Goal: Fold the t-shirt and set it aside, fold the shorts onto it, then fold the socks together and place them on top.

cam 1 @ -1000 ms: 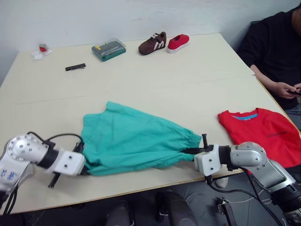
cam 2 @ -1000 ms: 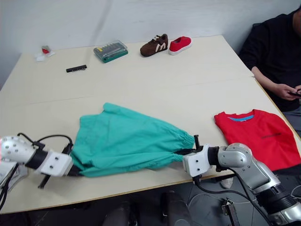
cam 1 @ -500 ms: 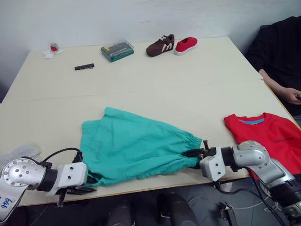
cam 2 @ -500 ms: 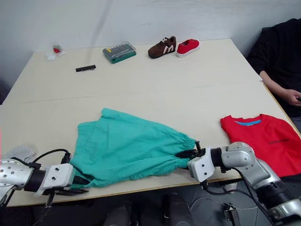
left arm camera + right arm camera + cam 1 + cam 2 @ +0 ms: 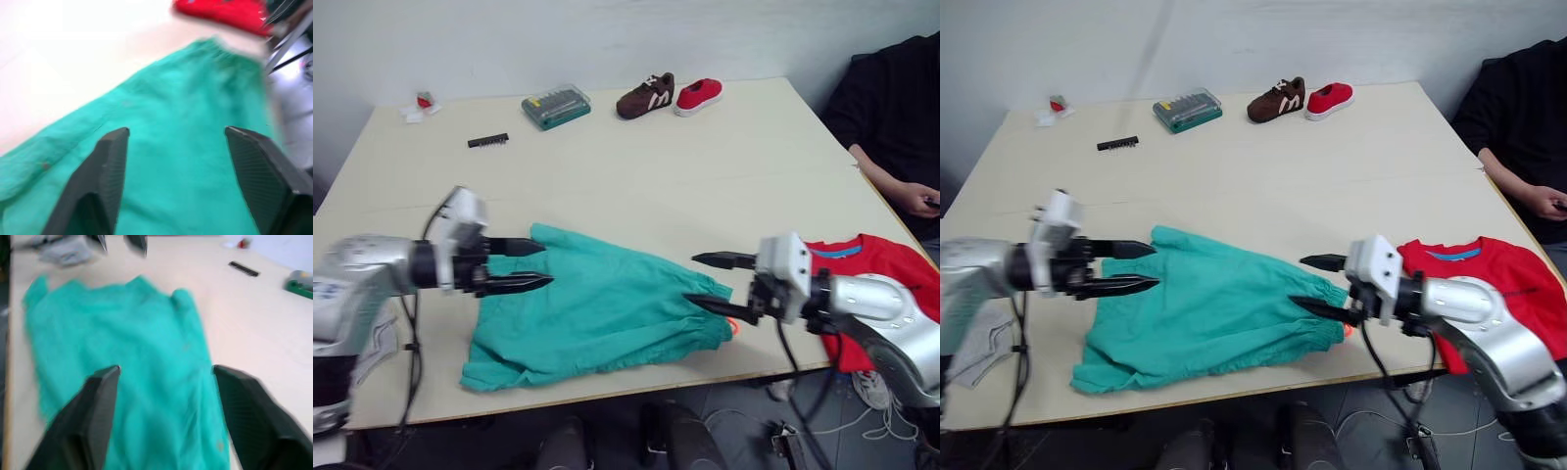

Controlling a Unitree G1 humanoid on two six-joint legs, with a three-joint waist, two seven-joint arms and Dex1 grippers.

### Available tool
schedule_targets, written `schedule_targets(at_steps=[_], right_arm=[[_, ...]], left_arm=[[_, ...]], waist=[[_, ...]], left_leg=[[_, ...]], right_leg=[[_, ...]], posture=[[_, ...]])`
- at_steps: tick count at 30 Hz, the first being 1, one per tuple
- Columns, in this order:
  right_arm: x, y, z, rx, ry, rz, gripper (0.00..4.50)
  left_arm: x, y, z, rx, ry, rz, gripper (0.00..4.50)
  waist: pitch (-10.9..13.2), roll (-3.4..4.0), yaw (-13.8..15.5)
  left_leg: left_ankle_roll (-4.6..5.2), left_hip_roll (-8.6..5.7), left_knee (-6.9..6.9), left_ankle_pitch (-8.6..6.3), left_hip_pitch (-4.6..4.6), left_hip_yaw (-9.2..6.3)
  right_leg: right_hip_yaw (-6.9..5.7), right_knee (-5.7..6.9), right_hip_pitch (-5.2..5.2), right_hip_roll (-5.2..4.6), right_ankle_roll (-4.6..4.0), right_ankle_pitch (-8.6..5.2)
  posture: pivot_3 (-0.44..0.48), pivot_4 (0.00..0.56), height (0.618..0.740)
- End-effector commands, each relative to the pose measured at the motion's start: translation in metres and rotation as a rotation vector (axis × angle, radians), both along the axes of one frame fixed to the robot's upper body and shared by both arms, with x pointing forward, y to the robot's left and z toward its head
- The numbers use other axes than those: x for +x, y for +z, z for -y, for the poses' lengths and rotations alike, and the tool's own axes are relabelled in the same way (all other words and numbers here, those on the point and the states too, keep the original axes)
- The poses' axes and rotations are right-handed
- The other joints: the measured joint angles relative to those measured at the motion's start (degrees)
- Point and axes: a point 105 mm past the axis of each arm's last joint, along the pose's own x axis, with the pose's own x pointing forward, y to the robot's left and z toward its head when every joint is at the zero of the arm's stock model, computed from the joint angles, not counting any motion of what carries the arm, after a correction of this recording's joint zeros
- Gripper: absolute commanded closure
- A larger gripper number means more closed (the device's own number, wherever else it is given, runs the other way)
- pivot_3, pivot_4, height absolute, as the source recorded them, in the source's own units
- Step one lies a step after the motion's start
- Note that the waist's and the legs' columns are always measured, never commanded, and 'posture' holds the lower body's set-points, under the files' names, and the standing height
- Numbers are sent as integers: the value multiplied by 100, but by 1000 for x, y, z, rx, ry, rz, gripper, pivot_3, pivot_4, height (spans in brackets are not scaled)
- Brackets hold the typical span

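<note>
Both claws have let go and lifted off the shorts [image 5: 602, 308], which now lie flat mid-table, long axis running 9-to-3 between the open left claw [image 5: 530, 264] at 9 and open right claw [image 5: 717, 282] at 3, t-shirt [image 5: 876, 284] beyond.

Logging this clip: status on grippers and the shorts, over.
Left gripper open, right gripper open, both above the shorts. Shorts flat on table, unheld. T-shirt beside them. Nothing in the way.
</note>
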Motion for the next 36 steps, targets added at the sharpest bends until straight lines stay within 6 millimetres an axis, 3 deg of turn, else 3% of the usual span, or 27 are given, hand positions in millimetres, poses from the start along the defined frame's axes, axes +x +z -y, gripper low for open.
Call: schedule_targets(at_steps=[1, 3, 5, 7, 9, 13, 21, 24, 26, 29, 31, 36], right_arm=[[17, -11, -20, -39, -30, 11, 3023], [22, -21, -37, -73, -6, 15, 3772], [24, -34, -48, -119, 16, 11, 4481], [27, -51, -50, -187, 3, -3, 4500], [33, -65, -44, -251, -35, -3, 4500], [51, -78, -14, -318, -203, -6, 4500], [70, -78, 50, -414, -409, 97, 4500], [69, -79, 68, -458, -426, 105, 4500], [70, -66, 82, -425, -467, 138, 4500], [55, -24, 64, -156, -399, 141, 4500], [32, -5, 53, -82, -302, 135, 4500], [-20, 3, 41, -68, -169, 57, 4500]], left_arm=[[11, -20, 7, 90, 2, 38, 2587], [13, -40, 8, 152, -6, 37, 3255], [15, -53, 7, 190, -8, 32, 3901], [21, -62, 4, 216, 26, 31, 4481], [26, -67, 1, 233, 56, 34, 4481], [28, -74, -6, 260, 75, 46, 4481], [33, -82, -15, 265, 119, 62, 4481], [41, -76, -18, 249, 155, 92, 4481], [51, -65, -19, 191, 199, 117, 4481], [51, -50, -9, 80, 173, 131, 4481], [42, -37, 2, 12, 98, 138, 4481], [11, -13, 24, -67, -118, 80, 4481]], waist=[[-1, -2, 10], [-2, -3, 25], [-2, -3, 42], [-3, -4, 47], [-3, -5, 48], [-10, -10, 46], [-45, -5, 57], [-48, -8, 63], [-47, -7, 75], [-45, -5, 63], [-40, 2, 36], [-36, -1, 57]], left_leg=[[-4, 2, 1, 5, -11, 4], [-4, 4, 17, 7, -78, 8], [-3, 4, 21, 8, -84, 12], [-2, 4, 27, 7, -84, 12], [11, 0, 36, 8, -76, 11], [35, -21, 39, 22, -65, 8], [28, -22, 36, 29, -53, 4], [28, -21, 35, 29, -38, 3], [29, -22, 23, 28, -9, 1], [28, -19, 8, 24, 12, -3], [25, -17, 0, 25, 6, -4], [8, -7, -25, 24, 1, -6]], right_leg=[[0, 2, -16, 2, 1, -1], [1, 17, -84, 4, 0, -2], [-2, 21, -93, 4, -4, -5], [-3, 20, -90, 2, -5, -5], [-2, 22, -77, -6, -2, -3], [6, 30, -64, -26, 9, 19], [6, 41, -56, -27, 7, 25], [5, 38, -41, -27, 7, 25], [2, 23, -7, -27, 7, 24], [0, 4, 20, -23, 8, 24], [0, 1, 12, -19, 9, 23], [-6, -15, 4, -7, 11, 6]], posture=[[0, 150, 740], [0, 150, 740], [0, 150, 740], [0, 150, 740], [0, 150, 740], [0, 150, 740], [0, 150, 740], [0, 150, 740], [0, 150, 740], [0, 150, 740], [0, 150, 740], [0, 150, 740]])
